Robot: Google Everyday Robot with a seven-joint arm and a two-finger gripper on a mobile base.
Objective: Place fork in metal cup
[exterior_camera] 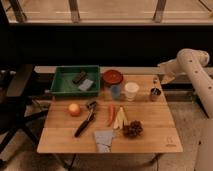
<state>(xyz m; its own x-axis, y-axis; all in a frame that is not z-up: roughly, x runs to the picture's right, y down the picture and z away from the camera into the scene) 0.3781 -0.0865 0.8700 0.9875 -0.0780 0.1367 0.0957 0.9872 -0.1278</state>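
Fork [154, 82], a thin silvery sliver, seems to stand upright in the metal cup [155, 94] near the table's [150, 135] right edge, its top poking out. The gripper [161, 78] hovers just above it, jaws spread wide and apparently holding nothing. A careless brush there could topple the fork and the light cup.

Small dark grey shiny metal cylinder cup [155, 94] stands upright near the right rear edge of the wooden surface [150, 136]. Thin, short, silvery metal fork [155, 83] shows as a slim near-vertical sliver rising out of the cup's mouth, lower end apparently inside. Tool [161, 78] hangs just above and right of the cup, jaws spread; contact with the fork can't be made out.
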